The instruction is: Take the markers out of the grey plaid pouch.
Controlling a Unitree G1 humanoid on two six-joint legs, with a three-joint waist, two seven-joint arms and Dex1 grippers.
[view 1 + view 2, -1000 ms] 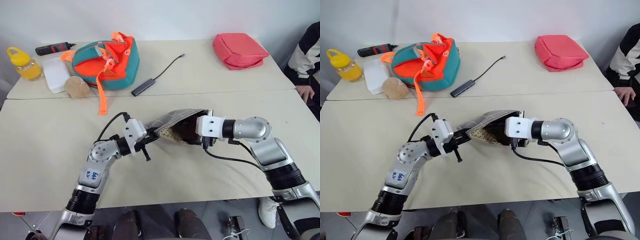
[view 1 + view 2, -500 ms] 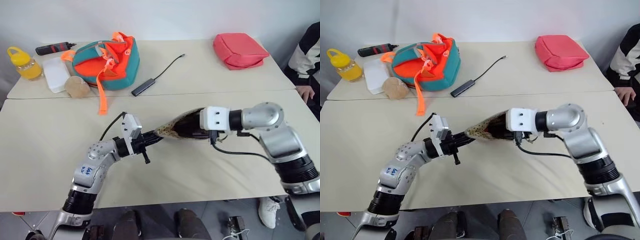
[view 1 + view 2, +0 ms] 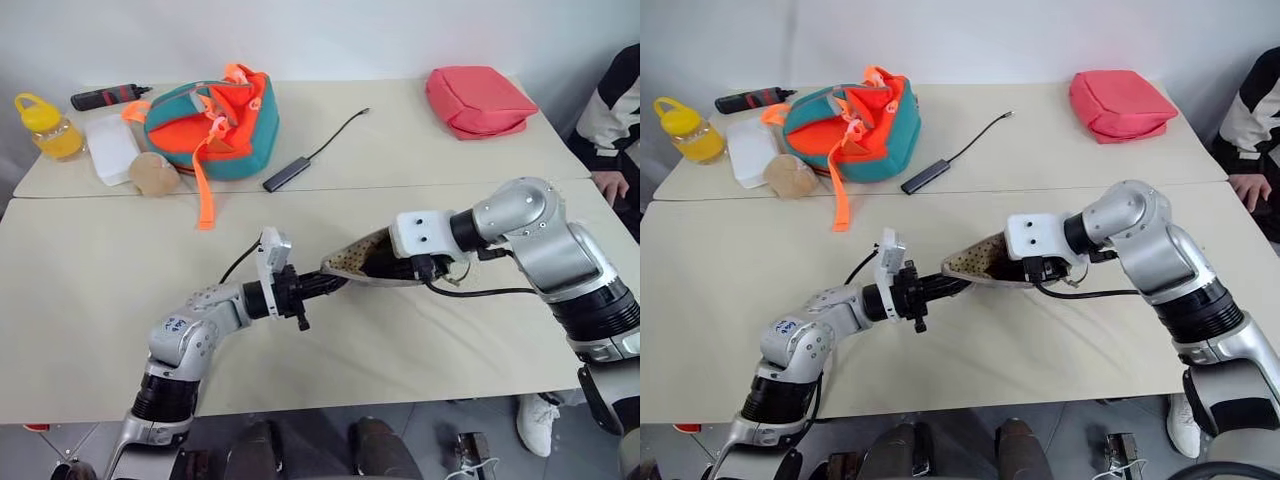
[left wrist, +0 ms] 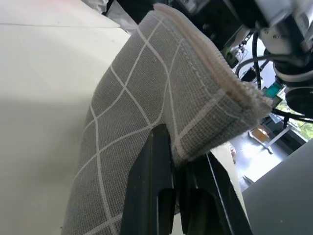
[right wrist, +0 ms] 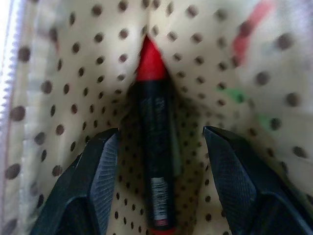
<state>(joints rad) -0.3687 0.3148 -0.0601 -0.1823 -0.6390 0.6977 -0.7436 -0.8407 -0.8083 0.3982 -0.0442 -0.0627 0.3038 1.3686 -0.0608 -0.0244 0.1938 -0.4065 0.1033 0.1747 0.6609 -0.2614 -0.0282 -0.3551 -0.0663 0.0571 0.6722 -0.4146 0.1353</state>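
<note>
The grey plaid pouch [image 3: 352,264] hangs above the near table, held at one end. My left gripper [image 4: 178,147] is shut on the fabric at one end of it. At the other end my right gripper [image 5: 160,133] reaches into the pouch mouth, where the dotted tan lining [image 5: 73,73] surrounds it. Its fingers [image 5: 98,176] stand apart, open. Between them, without touching either, lies one marker [image 5: 156,166] with a red tip and a dark barrel, deep in the fold of the lining.
On the far table stand a teal-and-orange bag [image 3: 212,120], a pink-red pouch [image 3: 478,100], a yellow bottle [image 3: 45,125], a white box [image 3: 112,148], a black-and-red tube [image 3: 108,96] and a black cable with adapter [image 3: 300,165]. A person's hand [image 3: 607,185] rests at the right edge.
The left wrist has rolled and the pouch has turned from lying fairly flat to standing edge-on. The right elbow has risen and that gripper now tilts down into the mouth.
</note>
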